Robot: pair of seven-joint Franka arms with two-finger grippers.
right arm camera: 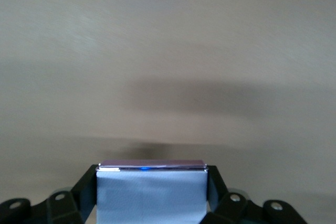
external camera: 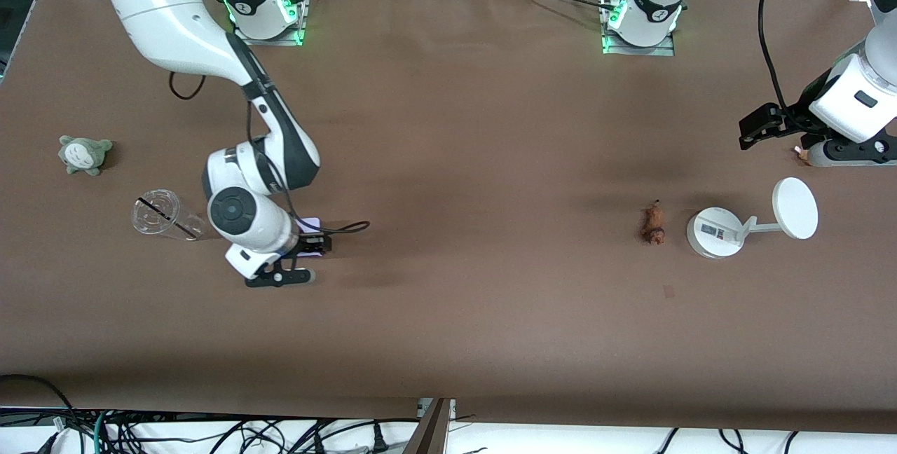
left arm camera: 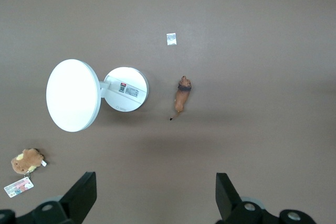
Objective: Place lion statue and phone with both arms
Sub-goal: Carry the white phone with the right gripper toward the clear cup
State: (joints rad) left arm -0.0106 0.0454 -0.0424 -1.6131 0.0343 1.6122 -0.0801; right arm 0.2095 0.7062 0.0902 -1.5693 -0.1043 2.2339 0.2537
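The phone (right arm camera: pixel 151 195), a pale lavender slab, sits between the jaws of my right gripper (right arm camera: pixel 152 174), which is shut on it. In the front view a corner of the phone (external camera: pixel 311 223) shows by the right gripper (external camera: pixel 312 244), low over the table beside a clear cup. The lion statue (external camera: pixel 654 223), small and orange-brown, lies on the table next to a white stand. It shows in the left wrist view too, the lion statue (left arm camera: pixel 182 95). My left gripper (external camera: pixel 760 126) hangs open and empty (left arm camera: pixel 155 195), high over the left arm's end of the table.
A white round-based stand with a disc (external camera: pixel 715 232) stands beside the lion. A small teddy-like toy (external camera: pixel 801 153) lies under the left arm. A clear plastic cup (external camera: pixel 160 214) lies by the right arm, and a grey-green plush (external camera: pixel 83 154) farther toward that end.
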